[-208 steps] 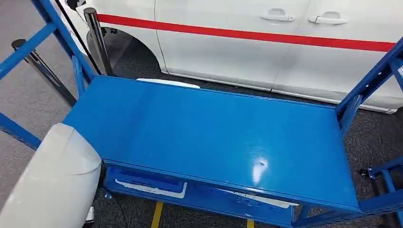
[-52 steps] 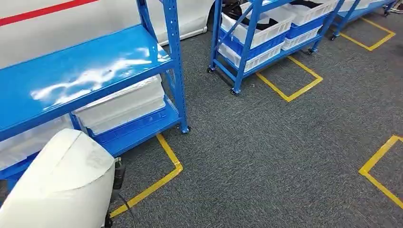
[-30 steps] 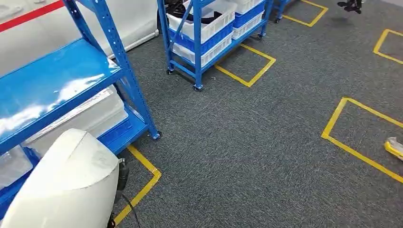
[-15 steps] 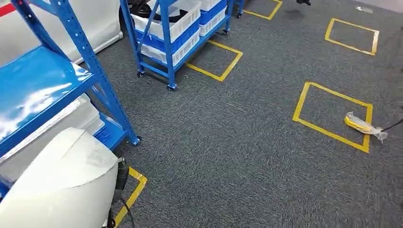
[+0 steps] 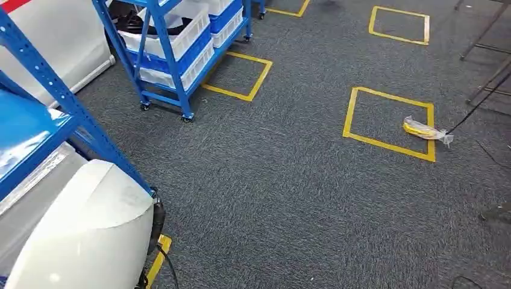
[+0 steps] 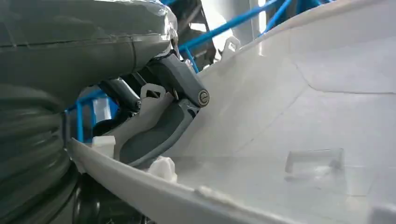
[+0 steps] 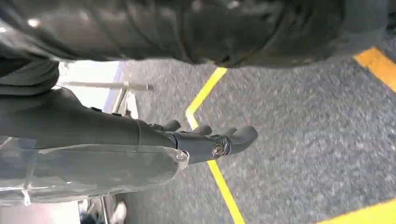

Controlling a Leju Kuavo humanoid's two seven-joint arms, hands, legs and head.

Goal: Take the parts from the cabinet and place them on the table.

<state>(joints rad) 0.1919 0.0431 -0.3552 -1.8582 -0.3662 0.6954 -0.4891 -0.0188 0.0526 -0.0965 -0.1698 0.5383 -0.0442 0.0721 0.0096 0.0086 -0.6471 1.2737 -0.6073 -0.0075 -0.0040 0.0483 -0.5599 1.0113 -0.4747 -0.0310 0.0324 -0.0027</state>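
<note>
The left hand (image 6: pixel 154 116) has its fingers (image 6: pixel 184 84) clamped on a big white part (image 6: pixel 289 121). The right hand (image 7: pixel 205 140) holds nothing, fingers (image 7: pixel 240 135) apart.

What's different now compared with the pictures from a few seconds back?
The robot has turned right, away from the blue shelf, so carpet and taped yellow squares have swung into its head view; the things themselves did not move. Its left hand still holds the large white part.

Grey carpet floor (image 5: pixel 289 198) carries yellow tape squares (image 5: pixel 388 117), a wrapped yellow item (image 5: pixel 425 130) and blue racks (image 5: pixel 175 54)
</note>
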